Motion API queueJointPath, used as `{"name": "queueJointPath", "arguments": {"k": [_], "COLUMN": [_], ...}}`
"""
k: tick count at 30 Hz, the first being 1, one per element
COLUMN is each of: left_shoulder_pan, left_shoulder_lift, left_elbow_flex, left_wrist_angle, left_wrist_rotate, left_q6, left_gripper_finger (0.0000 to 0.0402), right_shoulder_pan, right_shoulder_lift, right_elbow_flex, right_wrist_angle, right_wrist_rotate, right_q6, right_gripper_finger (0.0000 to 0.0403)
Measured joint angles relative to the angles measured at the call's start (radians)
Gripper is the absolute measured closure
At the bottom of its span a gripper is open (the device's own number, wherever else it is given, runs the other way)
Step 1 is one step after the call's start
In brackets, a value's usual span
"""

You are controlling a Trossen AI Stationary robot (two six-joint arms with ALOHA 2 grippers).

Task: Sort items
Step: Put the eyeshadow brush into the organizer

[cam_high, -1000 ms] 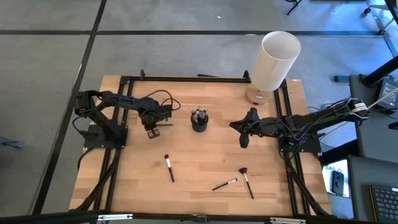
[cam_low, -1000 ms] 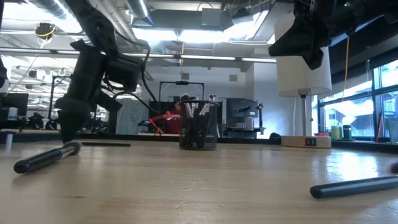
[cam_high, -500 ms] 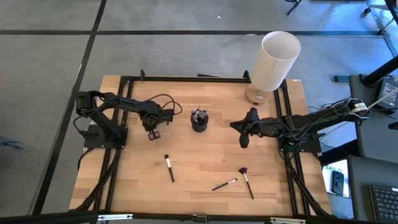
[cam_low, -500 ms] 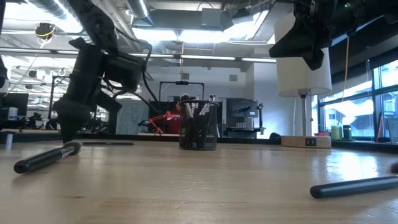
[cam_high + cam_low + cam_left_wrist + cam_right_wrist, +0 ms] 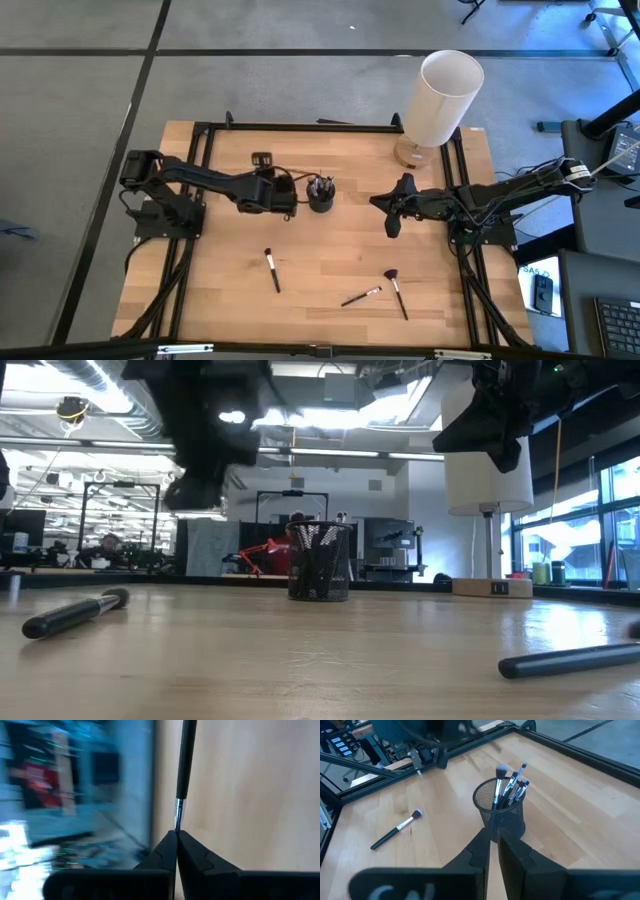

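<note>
My left gripper [image 5: 176, 836] is shut on a thin black-handled brush [image 5: 186, 765] with a pale ferrule. It hovers just left of the black mesh cup [image 5: 320, 193], which holds several brushes [image 5: 509, 787]. In the low view the left gripper [image 5: 195, 485] shows raised and blurred. Three brushes lie flat on the table: a black one [image 5: 271, 269], another [image 5: 361, 296] and the fan-headed one [image 5: 396, 291]. My right gripper [image 5: 392, 225] waits shut, right of the cup, above the table. My left gripper pinches the brush at its pale ferrule [image 5: 177, 815], between the two fingertips. The black handle runs straight on ahead of the fingers, in line with them. The brush is lifted clear of the table.
A tall white cylinder on a wooden base [image 5: 443, 95] stands at the far right corner. A black frame [image 5: 300, 127] runs along the table's edges. Bare wood lies between the cup and the near brushes.
My left arm has reached toward the table's right, from mid-left to just beside the cup, rising off the table and turning about its wrist. The right arm and the lying brushes have kept still.
</note>
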Motion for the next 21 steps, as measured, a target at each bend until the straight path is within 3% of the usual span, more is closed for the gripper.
{"name": "queueJointPath", "arguments": {"k": [5, 9, 15, 21], "left_shoulder_pan": [-0.019, -0.014, 0.002, -0.006], "left_shoulder_lift": [-0.002, -0.002, 0.019, 0.06], "left_elbow_flex": [0.06, 0.062, 0.063, 0.064], "left_wrist_angle": [0.042, 0.179, 0.462, 0.659], "left_wrist_rotate": [-0.264, -0.418, -0.455, -0.422], "left_q6": [0.121, 0.34, 0.694, 0.994], "left_gripper_finger": [0.0398, 0.0398, 0.0398, 0.0398], "right_shoulder_pan": [0.0, 0.0, 0.0, 0.0], "right_shoulder_lift": [0.0, 0.0, 0.0, 0.0], "right_elbow_flex": [0.0, 0.0, 0.0, 0.0], "right_wrist_angle": [0.0, 0.0, 0.0, 0.0], "right_wrist_rotate": [0.0, 0.0, 0.0, 0.0], "right_q6": [0.0, 0.0, 0.0, -0.002], "right_gripper_finger": [0.0366, 0.0366, 0.0366, 0.0366]}}
